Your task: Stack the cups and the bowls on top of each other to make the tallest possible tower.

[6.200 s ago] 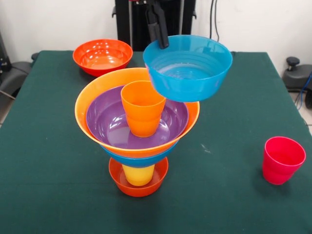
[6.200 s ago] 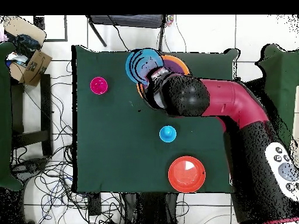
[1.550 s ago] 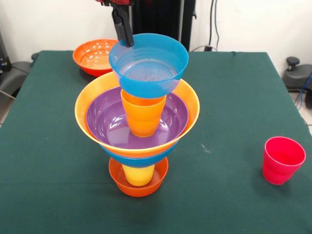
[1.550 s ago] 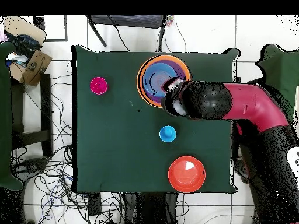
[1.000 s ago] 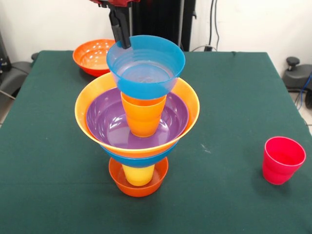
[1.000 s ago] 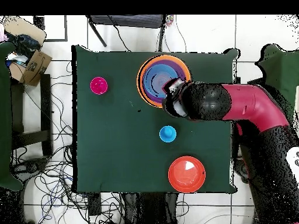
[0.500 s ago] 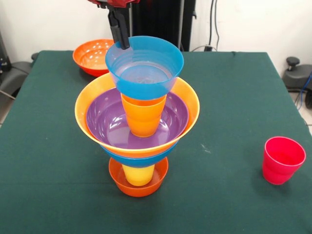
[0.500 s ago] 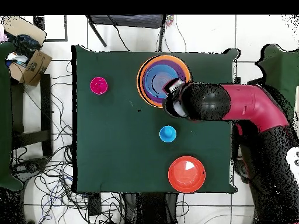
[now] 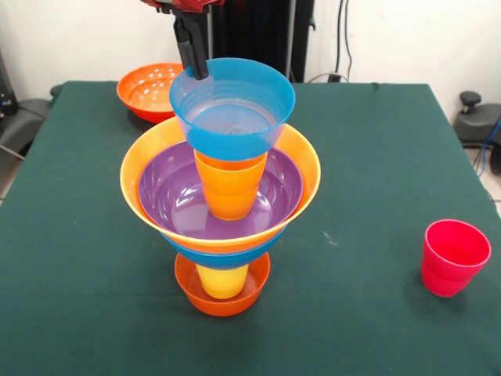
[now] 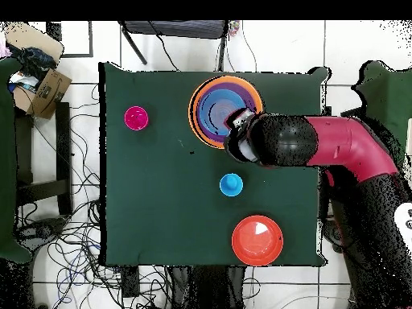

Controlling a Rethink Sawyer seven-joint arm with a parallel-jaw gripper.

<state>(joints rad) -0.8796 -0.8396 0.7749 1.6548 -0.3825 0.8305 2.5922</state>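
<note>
Teal-blue bowl (image 9: 232,108) atop orange cup (image 9: 229,185)

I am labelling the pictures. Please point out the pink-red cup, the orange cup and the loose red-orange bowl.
pink-red cup (image 9: 455,258): front view, outer wall.
orange cup (image 9: 229,192): front view, outer wall.
loose red-orange bowl (image 10: 257,241): overhead view, inside.

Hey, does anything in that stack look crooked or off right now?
No. The top blue bowl sits about level on the orange cup, with the gripper at its rim, and roughly over the cup's centre. The lower layers of the tower look level. Nothing is spilled or broken.
</note>
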